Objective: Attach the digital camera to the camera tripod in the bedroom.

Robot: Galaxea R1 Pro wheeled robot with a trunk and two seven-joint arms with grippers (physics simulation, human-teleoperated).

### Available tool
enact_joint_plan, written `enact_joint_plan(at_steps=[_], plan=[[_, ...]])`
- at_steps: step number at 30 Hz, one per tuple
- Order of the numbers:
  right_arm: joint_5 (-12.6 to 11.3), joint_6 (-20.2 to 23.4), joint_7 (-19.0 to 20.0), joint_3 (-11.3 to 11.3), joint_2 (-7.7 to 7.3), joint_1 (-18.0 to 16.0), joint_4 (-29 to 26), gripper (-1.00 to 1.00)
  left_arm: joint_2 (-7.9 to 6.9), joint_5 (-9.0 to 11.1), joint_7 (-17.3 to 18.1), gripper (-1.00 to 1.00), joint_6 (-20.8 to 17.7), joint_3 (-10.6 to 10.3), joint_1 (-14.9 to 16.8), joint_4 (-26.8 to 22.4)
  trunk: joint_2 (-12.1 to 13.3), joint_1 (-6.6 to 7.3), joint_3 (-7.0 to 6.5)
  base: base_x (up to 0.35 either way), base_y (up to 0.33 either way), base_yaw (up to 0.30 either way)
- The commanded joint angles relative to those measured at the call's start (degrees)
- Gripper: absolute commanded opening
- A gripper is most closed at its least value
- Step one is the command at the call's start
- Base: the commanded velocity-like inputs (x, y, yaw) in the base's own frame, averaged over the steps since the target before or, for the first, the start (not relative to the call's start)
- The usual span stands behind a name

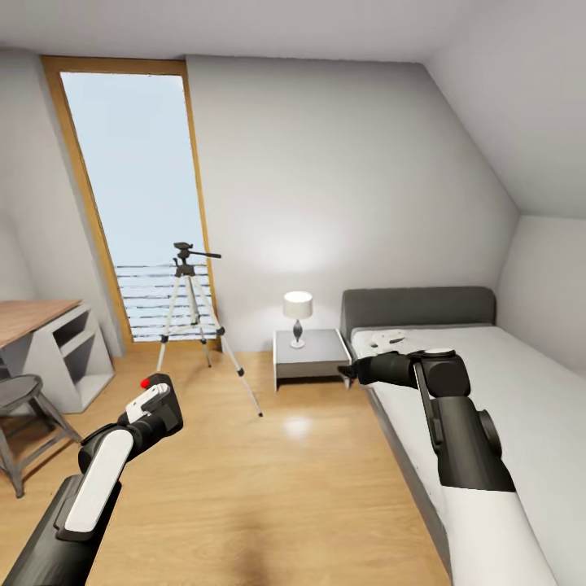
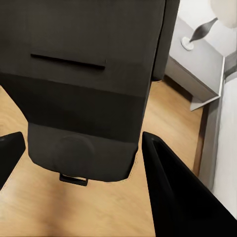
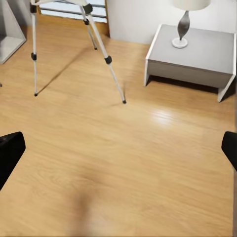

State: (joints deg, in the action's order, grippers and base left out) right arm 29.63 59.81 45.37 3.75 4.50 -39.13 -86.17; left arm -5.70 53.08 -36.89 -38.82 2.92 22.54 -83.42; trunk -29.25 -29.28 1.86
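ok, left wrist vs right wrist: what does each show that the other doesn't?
Left wrist alone: the digital camera seen close up, a black body sitting between the left gripper's fingers, and a strip of the bed's edge.
Right wrist alone: the camera tripod's silver legs standing on the floor, a corner of the desk, and the right gripper's fingertips set wide apart with nothing between them.
Both: the light wood floor, the grey nightstand and the table lamp standing on it.
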Motion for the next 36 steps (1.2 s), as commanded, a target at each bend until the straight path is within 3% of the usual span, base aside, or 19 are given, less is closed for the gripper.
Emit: enact_joint_plan(at_steps=[1,8,16,36], plan=[[0.52,0.19,0.59,0.11,0.05,-0.06,-0.06,1.00,-0.01,0.45,-0.37,-1.00,-0.20,0.00,0.08,-0.07,0.30,0.19,-0.06,0.000,0.000,0.300],[0.50,0.19,0.59,0.11,0.07,-0.06,0.02,1.00,-0.01,0.45,-0.37,-1.00,-0.20,-0.07,0.10,-0.07,3.11,1.73,-1.31,0.000,0.000,0.274],[0.65,0.19,0.56,0.11,0.07,-0.06,-0.04,1.00,-0.01,0.45,-0.37,-1.00,-0.18,-0.11,0.10,-0.07,6.32,3.49,-2.75,0.000,0.000,0.060],[0.69,0.19,0.50,0.11,0.06,-0.06,-0.14,1.00,0.17,0.45,-0.37,-1.00,-0.19,-0.11,0.11,-0.07,6.33,3.49,-2.75,0.000,0.000,0.002]])
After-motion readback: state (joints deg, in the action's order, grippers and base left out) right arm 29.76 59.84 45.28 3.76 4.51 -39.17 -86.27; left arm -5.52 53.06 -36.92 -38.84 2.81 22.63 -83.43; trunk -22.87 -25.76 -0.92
